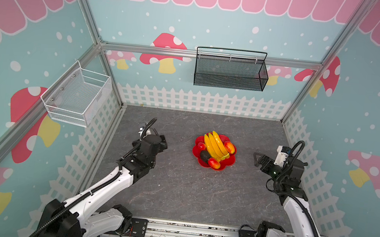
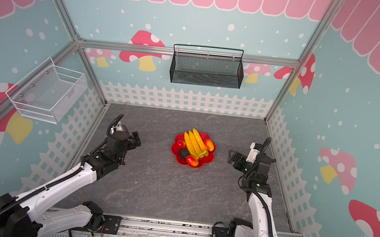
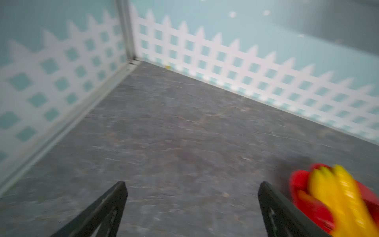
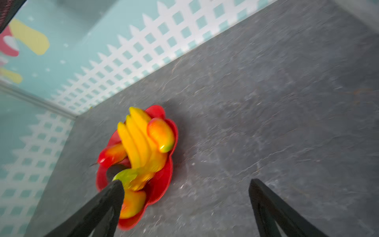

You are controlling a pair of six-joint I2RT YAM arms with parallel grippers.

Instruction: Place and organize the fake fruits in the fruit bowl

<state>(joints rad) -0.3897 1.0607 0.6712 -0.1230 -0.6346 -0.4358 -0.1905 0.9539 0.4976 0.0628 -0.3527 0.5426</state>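
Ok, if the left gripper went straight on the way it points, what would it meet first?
Probably nothing nearby. In the left wrist view the open left gripper points over bare table toward the fence-printed wall; the fruit bowl lies off to one side of that line. Depth is unclear.

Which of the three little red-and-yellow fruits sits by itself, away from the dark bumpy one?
The right mango, alone beyond the banana bunch in both top views; the left mango and front mango both lie beside the avocado.
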